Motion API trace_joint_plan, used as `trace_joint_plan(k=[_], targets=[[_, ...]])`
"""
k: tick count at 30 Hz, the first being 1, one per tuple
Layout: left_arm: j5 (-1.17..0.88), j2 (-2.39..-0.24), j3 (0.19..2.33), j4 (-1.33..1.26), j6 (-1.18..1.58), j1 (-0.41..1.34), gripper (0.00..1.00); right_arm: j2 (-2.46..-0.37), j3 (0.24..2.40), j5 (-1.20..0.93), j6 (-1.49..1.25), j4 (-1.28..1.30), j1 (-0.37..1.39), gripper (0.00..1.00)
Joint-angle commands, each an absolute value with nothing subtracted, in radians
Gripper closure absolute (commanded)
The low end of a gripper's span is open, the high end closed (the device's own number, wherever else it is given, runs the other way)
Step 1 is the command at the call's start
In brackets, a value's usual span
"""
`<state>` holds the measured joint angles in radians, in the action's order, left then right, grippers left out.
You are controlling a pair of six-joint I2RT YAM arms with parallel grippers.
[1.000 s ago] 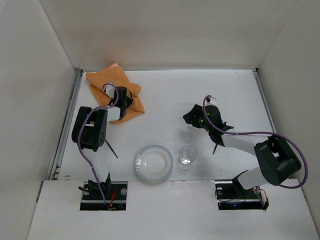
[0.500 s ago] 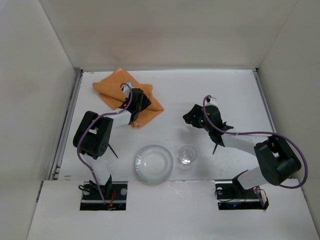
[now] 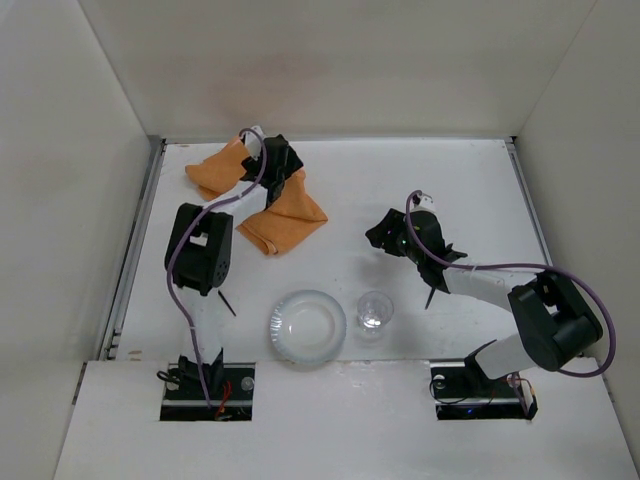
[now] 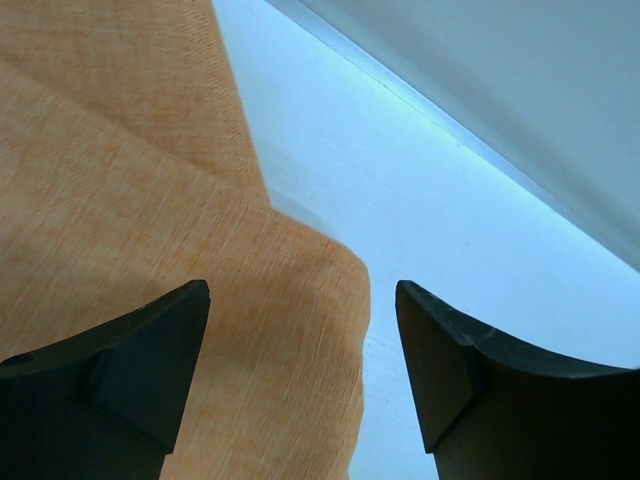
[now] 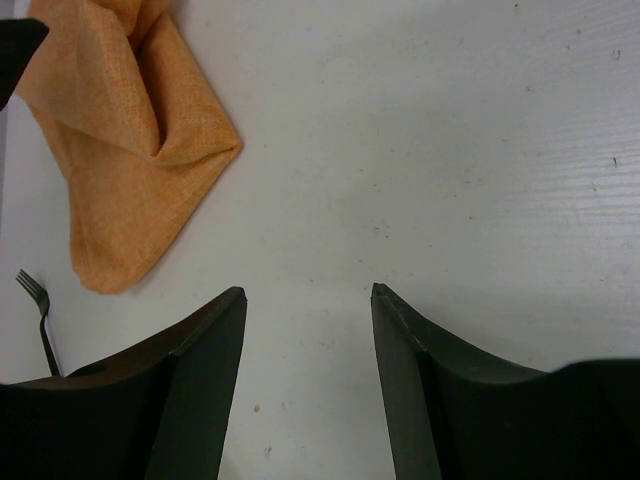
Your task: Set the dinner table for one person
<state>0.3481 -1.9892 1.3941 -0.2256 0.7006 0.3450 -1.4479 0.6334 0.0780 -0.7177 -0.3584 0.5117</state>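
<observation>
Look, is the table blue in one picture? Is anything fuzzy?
Left wrist view: the table has a blue tint, with a bright strip by the wall; the cloth shows blurred weave. Right wrist view: even greyish light, nothing fuzzy. Top view: soft light, faint shadows.

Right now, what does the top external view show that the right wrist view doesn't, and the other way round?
Only top external: the clear plate and the glass near the arm bases, plus both arms in full, with the left gripper above the orange cloth. Only right wrist: the right gripper up close, its fingers apart with bare tabletop between them. Both: the crumpled orange cloth, the dark fork lying near it, and the white dinner table.
</observation>
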Motion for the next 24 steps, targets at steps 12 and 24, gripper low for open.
trace_joint_plan(k=[12,24], targets=[[0.137,-2.189,1.634,0.034,0.511,0.398,0.68,-1.393,0.643,0.092,-0.712,-0.393,0.51,0.41],[-0.188,-2.204,1.687,0.074,0.287,0.545,0.8,-1.345,0.609,0.152,-0.723,-0.406,0.501,0.41]])
